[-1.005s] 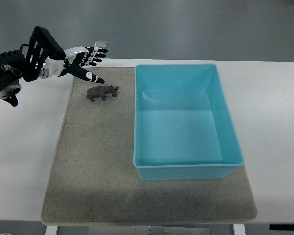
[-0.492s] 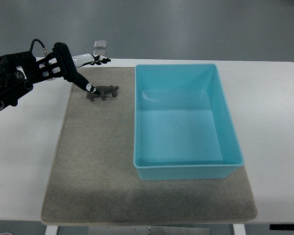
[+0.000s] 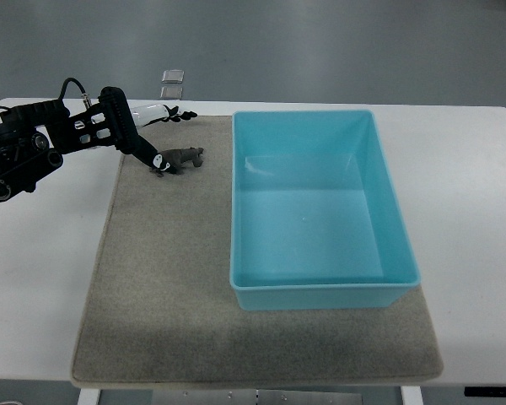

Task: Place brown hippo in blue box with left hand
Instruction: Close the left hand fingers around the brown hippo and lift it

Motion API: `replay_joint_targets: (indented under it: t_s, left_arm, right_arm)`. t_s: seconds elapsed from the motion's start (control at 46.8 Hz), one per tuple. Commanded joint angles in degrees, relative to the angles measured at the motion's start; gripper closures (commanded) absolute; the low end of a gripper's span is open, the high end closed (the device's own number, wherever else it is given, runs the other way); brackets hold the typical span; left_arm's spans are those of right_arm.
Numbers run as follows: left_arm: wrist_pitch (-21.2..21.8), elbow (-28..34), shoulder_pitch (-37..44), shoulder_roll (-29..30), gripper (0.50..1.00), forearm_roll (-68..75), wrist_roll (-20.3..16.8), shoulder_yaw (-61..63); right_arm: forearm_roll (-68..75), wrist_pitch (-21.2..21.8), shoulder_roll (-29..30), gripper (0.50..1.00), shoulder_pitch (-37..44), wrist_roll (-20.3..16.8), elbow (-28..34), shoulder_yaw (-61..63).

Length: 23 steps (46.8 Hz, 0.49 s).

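Note:
The brown hippo (image 3: 180, 158) stands on the grey mat (image 3: 169, 278), just left of the blue box (image 3: 320, 291). My left hand (image 3: 162, 137) comes in from the left edge and hangs over the hippo's rear end. Its thumb tip (image 3: 158, 159) touches or nearly touches the hippo's back end, while the other fingers (image 3: 175, 113) reach past it toward the table's far edge. The fingers are spread and hold nothing. The blue box is open at the top with nothing inside.
The white table (image 3: 42, 253) extends on both sides of the mat. A small grey square object (image 3: 173, 75) lies on the floor beyond the table's far edge.
My left hand has dropped and shifted right, from above and left of the hippo down to its rear end. The hippo has hardly moved.

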Motion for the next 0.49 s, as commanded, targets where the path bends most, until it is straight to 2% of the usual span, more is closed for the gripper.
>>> replay_joint_targets:
  t_s: [0.0, 0.107, 0.235, 0.47]
  left_arm:
    - [-0.01, 0.01, -0.07, -0.02, 0.546, 0.11, -0.02, 0.08]
    - [-0.01, 0.36, 0.01, -0.02, 0.598, 0.20, -0.02, 0.61]
    - [0.08, 0.54, 0.01, -0.02, 0.602, 0.20, -0.02, 1.14]
    - [0.26, 0.89, 0.10, -0.02, 0.647, 0.20, -0.02, 1.22]
  right_arm:
    - [0.00, -0.02, 0.00, 0.564, 0.00, 0.00, 0.02, 0.00]
    - [0.00, 0.07, 0.00, 0.564, 0.00, 0.00, 0.02, 0.00]
    - [0.00, -0.02, 0.00, 0.564, 0.00, 0.00, 0.02, 0.00]
    - [0.00, -0.02, 0.00, 0.564, 0.00, 0.00, 0.02, 0.00]
